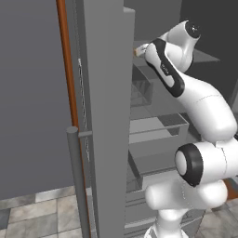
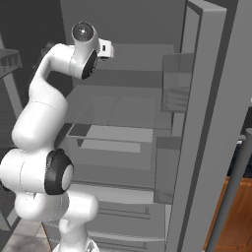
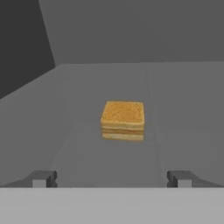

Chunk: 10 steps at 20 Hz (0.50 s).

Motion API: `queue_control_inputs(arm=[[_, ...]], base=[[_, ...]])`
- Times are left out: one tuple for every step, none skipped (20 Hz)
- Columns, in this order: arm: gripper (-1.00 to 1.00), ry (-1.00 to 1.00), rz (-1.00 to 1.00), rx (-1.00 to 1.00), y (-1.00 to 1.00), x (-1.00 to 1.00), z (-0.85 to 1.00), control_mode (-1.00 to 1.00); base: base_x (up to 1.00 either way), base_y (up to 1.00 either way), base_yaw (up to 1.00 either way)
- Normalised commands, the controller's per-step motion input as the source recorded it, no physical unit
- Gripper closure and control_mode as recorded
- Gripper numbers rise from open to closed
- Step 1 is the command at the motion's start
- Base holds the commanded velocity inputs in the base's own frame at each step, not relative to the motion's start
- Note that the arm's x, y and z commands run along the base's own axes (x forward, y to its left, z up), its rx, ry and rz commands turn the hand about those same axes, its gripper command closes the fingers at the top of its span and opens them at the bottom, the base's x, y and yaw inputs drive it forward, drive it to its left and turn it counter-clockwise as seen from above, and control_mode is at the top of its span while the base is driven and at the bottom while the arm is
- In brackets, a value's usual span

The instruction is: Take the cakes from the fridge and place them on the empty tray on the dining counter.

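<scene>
One orange-tan square cake (image 3: pixel 122 120) sits alone on a grey fridge shelf (image 3: pixel 183 105), ahead of the wide-spread pincer (image 3: pixel 112 178), whose two fingertips (image 3: pixel 42 179) stand well apart from it.

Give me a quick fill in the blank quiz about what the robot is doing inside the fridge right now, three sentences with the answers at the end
1. The hand points at a square cake whose top is coloured ____.
2. The fingers of the hand stand ____, with nothing between them.
3. The cake sits on a grey shelf of the fridge, whose doors are ____.

Missing words: orange-tan; open; open
</scene>
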Motion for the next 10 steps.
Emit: queue_control_inputs(arm=[[-1.00,0.00,0.00,0.00,0.00,0.54,-0.01,-1.00],[-1.00,0.01,0.00,0.00,0.00,0.57,-0.04,-1.00],[-1.00,0.00,0.00,0.00,0.00,0.56,-0.05,-1.00],[-1.00,0.00,0.00,0.00,0.00,0.56,-0.10,-1.00],[-1.00,0.01,0.00,0.00,0.00,0.56,-0.16,-1.00],[-1.00,0.01,0.00,0.00,0.00,0.58,-0.20,-1.00],[-1.00,0.01,0.00,0.00,0.00,0.58,-0.19,-1.00],[-1.00,0.01,0.00,0.00,0.00,0.56,-0.16,-1.00],[-1.00,0.02,0.00,0.00,0.00,0.56,-0.15,-1.00],[-1.00,0.01,0.00,0.00,0.00,0.54,-0.14,-1.00]], base=[[0.00,0.00,0.00],[0.00,0.00,0.00],[0.00,0.00,0.00],[0.00,0.00,0.00],[0.00,0.00,0.00],[0.00,0.00,0.00],[0.00,0.00,0.00],[0.00,0.00,0.00],[0.00,0.00,0.00],[0.00,0.00,0.00]])
